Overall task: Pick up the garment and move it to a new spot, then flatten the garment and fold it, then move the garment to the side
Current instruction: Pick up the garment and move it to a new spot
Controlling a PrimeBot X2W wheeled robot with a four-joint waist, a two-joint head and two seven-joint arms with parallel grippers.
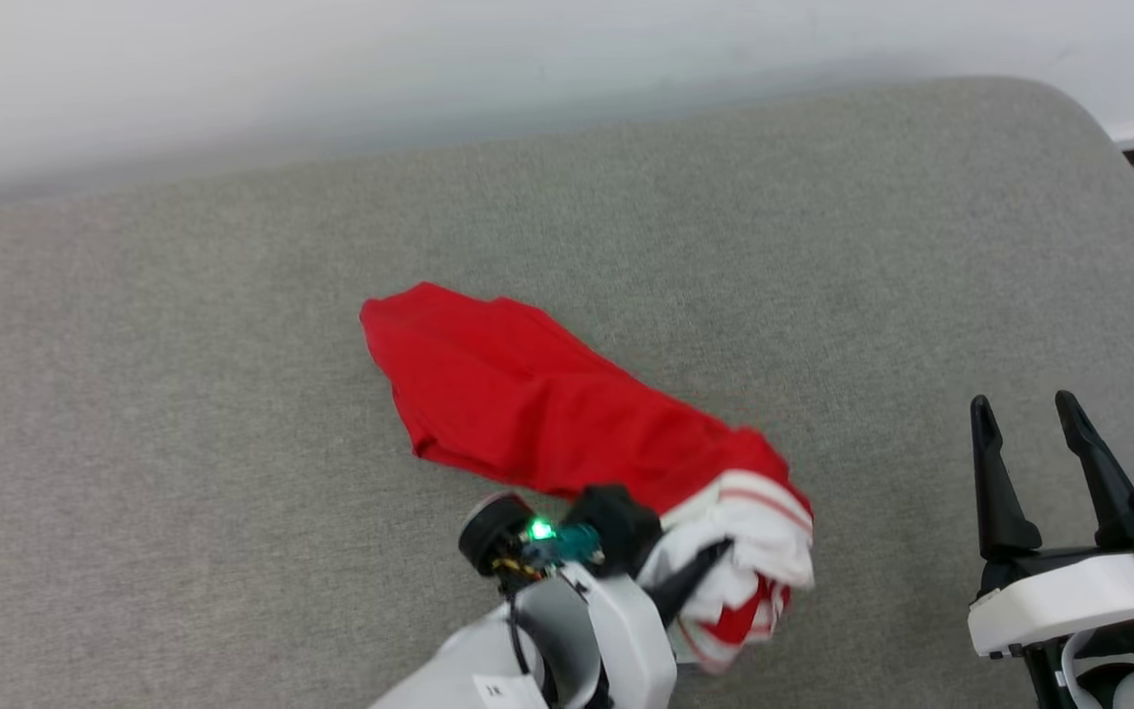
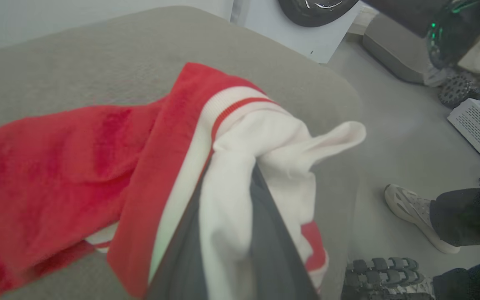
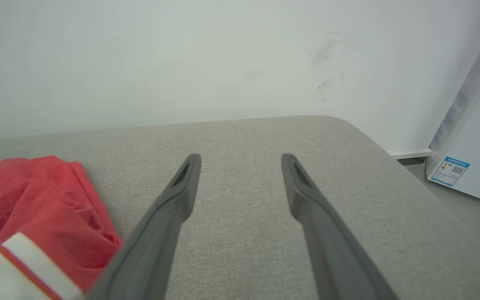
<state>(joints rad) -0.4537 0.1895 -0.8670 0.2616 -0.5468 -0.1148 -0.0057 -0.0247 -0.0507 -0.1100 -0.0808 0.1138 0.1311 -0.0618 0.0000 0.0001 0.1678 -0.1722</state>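
1. Left gripper point(image 1: 700, 576) is nearest you, at bottom centre of the head view. Its jaws are nearly together, pinching a wad of the jersey's white, stripe-trimmed end. In the left wrist view you can see white cloth wedged between both fingers point(image 2: 267, 233).
2. Jersey point(image 1: 528, 404) is crumpled into one long wad that runs from that grip away and leftward across the grey cushion point(image 1: 183, 394). The near end is bunched around the fingers and looks slightly raised. The red far end lies on the cushion. You can't see any lettering.
3. Right gripper point(image 1: 1024, 409) sits at lower right with its jaws spread wide and nothing between them. It is over bare cushion, well apart from the jersey.
4. Farthest out, the cushion's back edge meets the white wall point(image 1: 331, 79).
5. Status, my read:
   - Grasp is made, so step one is under way. Most of the cloth is on the cushion, so don't count the lift as done.
   - You can't tell from these views whether the jersey has reached its new spot.
   - Flattening isn't started, because the jersey is wadded and no panel is spread out.
   - Folding and the move to the side are both left to do.
   - Expect to need the idle right arm for the spreading.
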